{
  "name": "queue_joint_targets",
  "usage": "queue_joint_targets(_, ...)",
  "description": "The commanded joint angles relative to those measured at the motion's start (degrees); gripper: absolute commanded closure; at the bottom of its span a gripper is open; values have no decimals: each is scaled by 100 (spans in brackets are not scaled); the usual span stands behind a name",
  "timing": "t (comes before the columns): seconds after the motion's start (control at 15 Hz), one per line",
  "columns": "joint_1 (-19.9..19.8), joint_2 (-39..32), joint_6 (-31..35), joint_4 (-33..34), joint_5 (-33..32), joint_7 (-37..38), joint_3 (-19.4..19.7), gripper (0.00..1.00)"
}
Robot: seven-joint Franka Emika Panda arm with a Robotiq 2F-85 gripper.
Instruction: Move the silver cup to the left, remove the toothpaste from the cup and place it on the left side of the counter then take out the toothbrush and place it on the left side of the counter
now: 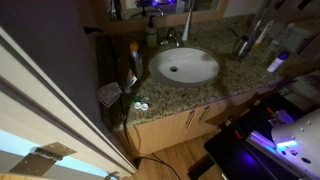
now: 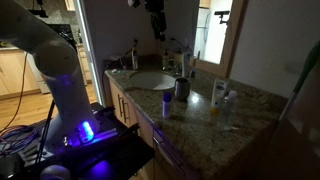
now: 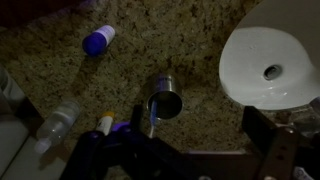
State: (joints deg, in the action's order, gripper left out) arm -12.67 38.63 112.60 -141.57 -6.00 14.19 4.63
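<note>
The silver cup stands upright on the granite counter, just left of the white basin; it also shows in both exterior views. A thin pale stick, the toothbrush, leans out of the cup's rim. These dim frames do not let me pick out the toothpaste. My gripper hangs high above the counter. It is open, its fingers wide apart, and nothing is between them. The cup stands well below the fingers.
A white bottle with a purple-lit cap lies on the counter beyond the cup. A clear bottle and a small white-and-yellow item lie to its left. A faucet stands behind the basin. The robot base stands beside the cabinet.
</note>
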Motion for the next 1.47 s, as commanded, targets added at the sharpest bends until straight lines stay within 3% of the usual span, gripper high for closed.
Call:
queue_joint_targets(0.0, -145, -207, 65, -19, -279, 203, -189, 0)
queue_joint_targets(0.33, -471, -683, 1499, -731, -1128, 874, -111, 0)
queue_joint_targets(0.6, -573, -1282, 3118, -988, -805, 1201, 138, 0)
queue_joint_targets(0.67, -636, -1405, 3301, -978, -730, 1332, 127, 0)
queue_joint_targets(0.73, -613, -1209, 2847, -897, -802, 1136, 13, 0)
queue_joint_targets(1.0, -669, -1407, 3156, -912, -719, 1267, 41, 0)
queue_joint_targets(1.4, -1003, -1963, 4733, -1155, -1034, 1559, -76, 0)
